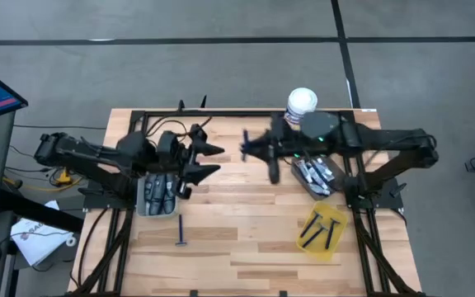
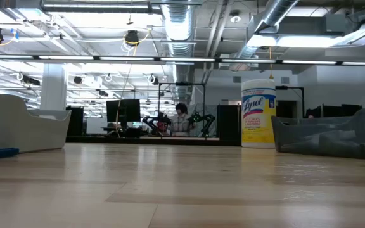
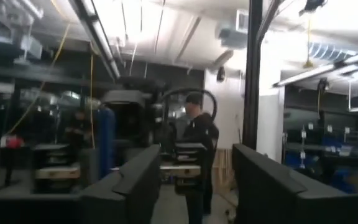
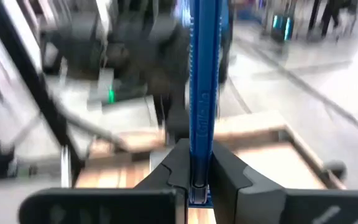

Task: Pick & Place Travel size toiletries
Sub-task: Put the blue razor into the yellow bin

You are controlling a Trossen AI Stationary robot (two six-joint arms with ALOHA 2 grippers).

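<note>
Right gripper: raised over the middle of the pale wooden slatted desk, toward its far edge. The two dark fingers are pressed together on the handle of a thin blue plastic disposable razor, which stands straight out from between them. In the high view this razor shows as a short blue bar at the gripper's tip.

Left gripper: raised at about 9 o'clock from the right gripper, tips pointing toward it, the two well apart. Its dark fingers stand spread with a clear gap and nothing between them.

Grey plastic tray, left: under the left arm, holding several dark grey oval pieces; their count is hard to make out beneath the arm.

Grey plastic tray, right: under the right arm, holding small silver-white items, probably tubes.

Second blue T-shaped razor: flat on the desk, at 5 o'clock from the left tray, just beside it.

Yellow flat tray: at 6 o'clock from the right tray, carrying dark stick-like pieces.

Yellow wipes canister with white lid: upright at the far desk edge, at 12 o'clock from the right tray.
</note>
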